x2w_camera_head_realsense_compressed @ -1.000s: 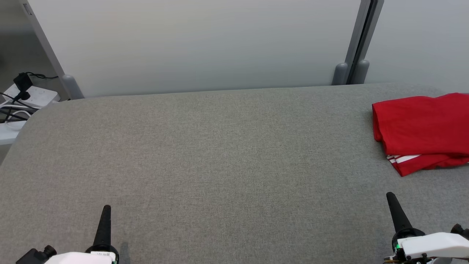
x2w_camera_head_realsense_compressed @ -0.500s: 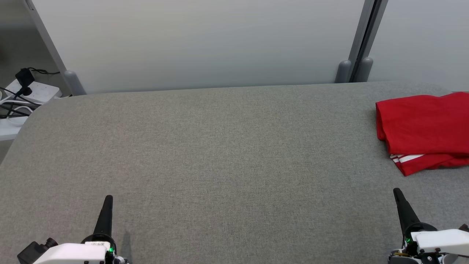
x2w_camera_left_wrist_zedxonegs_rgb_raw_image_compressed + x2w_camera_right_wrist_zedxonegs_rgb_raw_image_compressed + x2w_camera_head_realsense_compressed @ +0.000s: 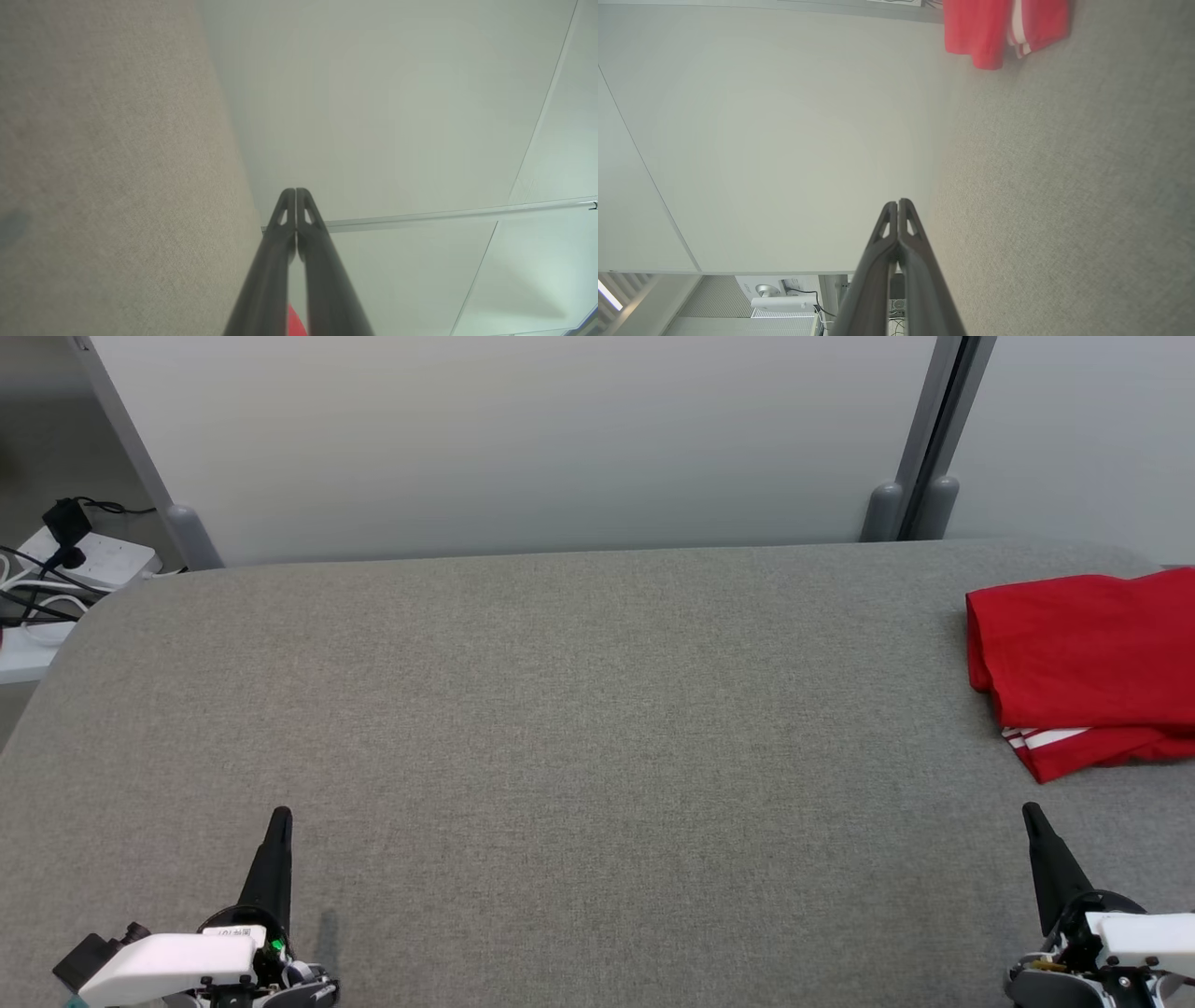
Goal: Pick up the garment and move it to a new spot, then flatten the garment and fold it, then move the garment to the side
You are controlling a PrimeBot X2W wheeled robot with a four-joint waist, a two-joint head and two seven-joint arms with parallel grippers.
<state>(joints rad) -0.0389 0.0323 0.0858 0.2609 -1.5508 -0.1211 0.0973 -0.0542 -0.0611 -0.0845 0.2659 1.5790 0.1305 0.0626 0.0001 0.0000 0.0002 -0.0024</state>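
The garment [image 3: 1088, 658] is red with white stripes and lies folded at the far right of the grey table [image 3: 560, 728], cut off by the head view's right edge; it also lies at the top of the right wrist view, garment [image 3: 994, 25]. My left gripper [image 3: 278, 821] is shut and empty at the lower left, its fingertips pressed together [image 3: 295, 193]. My right gripper [image 3: 1034, 817] is shut and empty at the lower right, a short way in front of the garment, fingers closed [image 3: 899, 205].
A white partition wall [image 3: 523, 439] runs along the table's far edge, with a grey post [image 3: 920, 457] at the right. A power strip with black cables [image 3: 75, 555] sits off the table's far left corner.
The head camera has shifted, so everything slid slightly. Both grippers reach a little higher in the view. The garment has stayed where it lies.
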